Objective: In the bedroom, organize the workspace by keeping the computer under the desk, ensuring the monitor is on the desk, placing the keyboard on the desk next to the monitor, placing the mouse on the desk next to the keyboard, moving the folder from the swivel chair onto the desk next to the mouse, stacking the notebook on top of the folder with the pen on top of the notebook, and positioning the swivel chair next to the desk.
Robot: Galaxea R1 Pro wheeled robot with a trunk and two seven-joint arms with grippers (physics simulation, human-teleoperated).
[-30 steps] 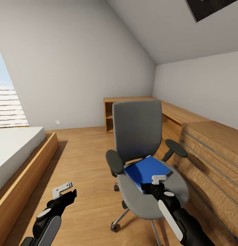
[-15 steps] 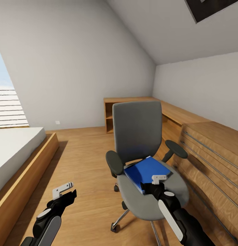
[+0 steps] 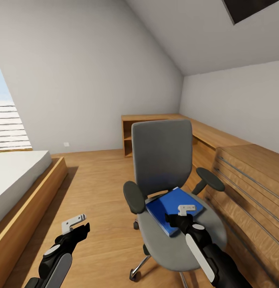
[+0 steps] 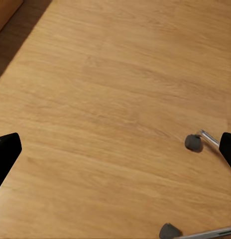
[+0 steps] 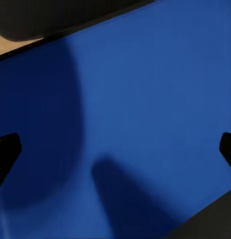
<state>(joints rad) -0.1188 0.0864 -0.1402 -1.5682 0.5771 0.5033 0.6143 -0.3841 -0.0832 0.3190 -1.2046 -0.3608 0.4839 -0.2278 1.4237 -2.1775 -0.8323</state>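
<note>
The grey swivel chair stands in the middle of the head view, its back toward the far wall. A blue folder lies flat on its seat. My right gripper hovers open just over the folder's near edge; in the right wrist view the folder spreads close beneath the open gripper, whose fingertips sit wide apart. My left gripper hangs open over the wooden floor left of the chair. In the left wrist view the open gripper looks down at floor and chair casters.
A long wooden desk runs along the right wall, with drawer fronts close to the chair's right side. A bed on a wooden frame lies at the left. Open floor lies between bed and chair.
The whole picture has shifted a little, so the camera has moved; chair and folder look slightly nearer. Both arms keep the same pose, both grippers open.
</note>
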